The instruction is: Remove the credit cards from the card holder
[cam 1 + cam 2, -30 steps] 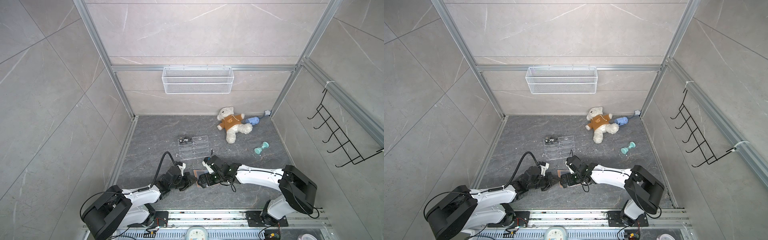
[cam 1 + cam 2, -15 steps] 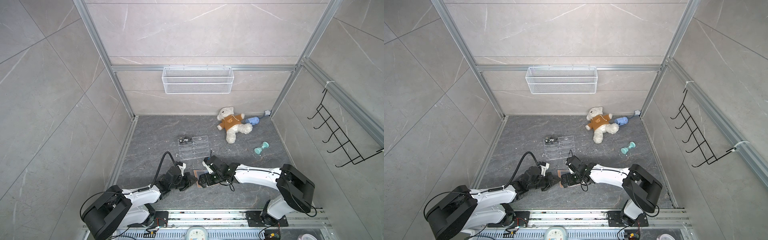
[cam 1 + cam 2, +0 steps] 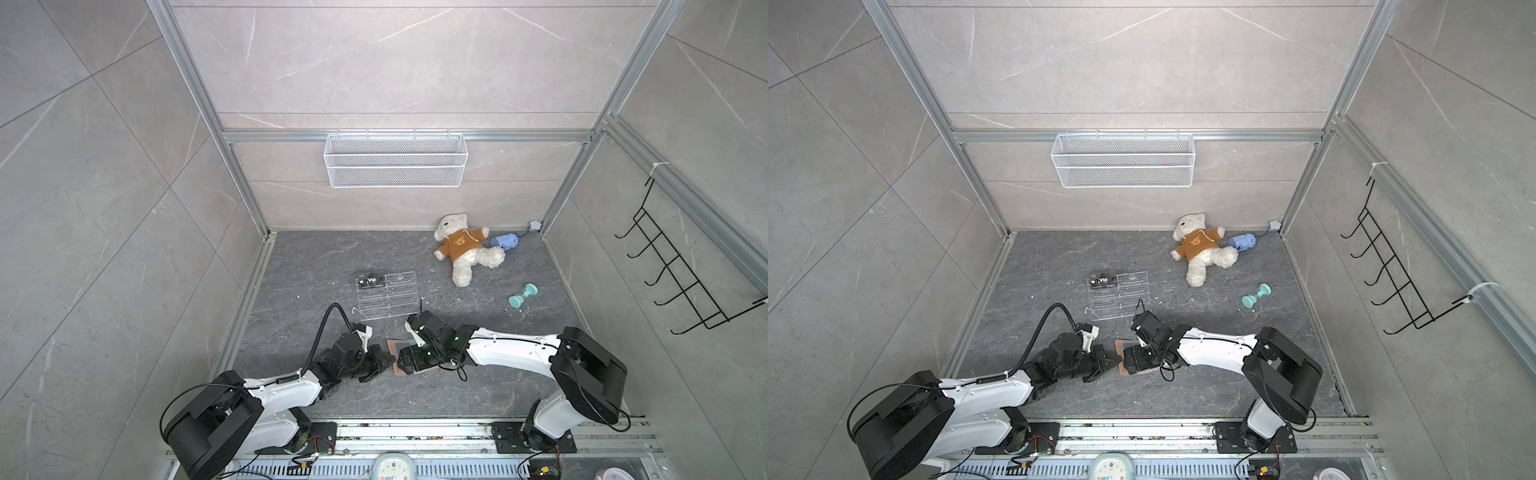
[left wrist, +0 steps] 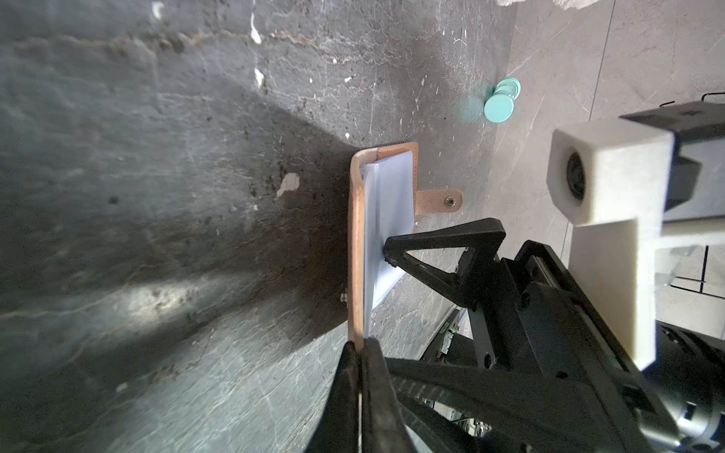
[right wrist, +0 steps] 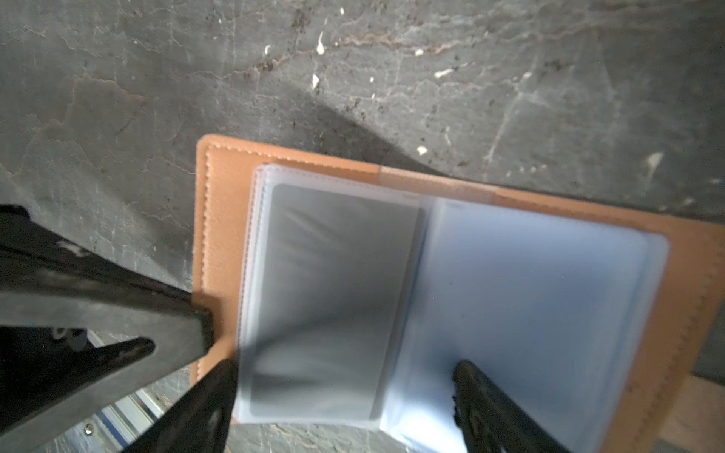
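Observation:
The tan card holder (image 5: 219, 219) lies open on the floor between both arms (image 3: 394, 348) (image 3: 1120, 348), its pale blue sleeves (image 4: 386, 219) showing. One dark grey credit card (image 5: 333, 298) sits inside a sleeve, blurred. My left gripper (image 4: 359, 349) is shut on the edge of the holder's leather cover (image 3: 384, 362). My right gripper (image 5: 345, 392) is open, one finger on each side of the sleeve with the card (image 3: 409, 360). Another black credit card (image 3: 371, 281) with "Vip" on it stands in the clear rack (image 3: 1104, 281).
The clear acrylic rack (image 3: 386, 296) stands just behind the grippers. A teddy bear (image 3: 461, 249), a blue toy (image 3: 505, 242) and a teal dumbbell (image 3: 523, 297) lie at the back right. A wire basket (image 3: 395, 160) hangs on the back wall, a black hook rack (image 3: 681, 274) on the right wall.
The right gripper's jaws have come a little closer together around the card sleeve, and its head has shifted slightly over the holder. The left arm has stayed still, holding the cover.

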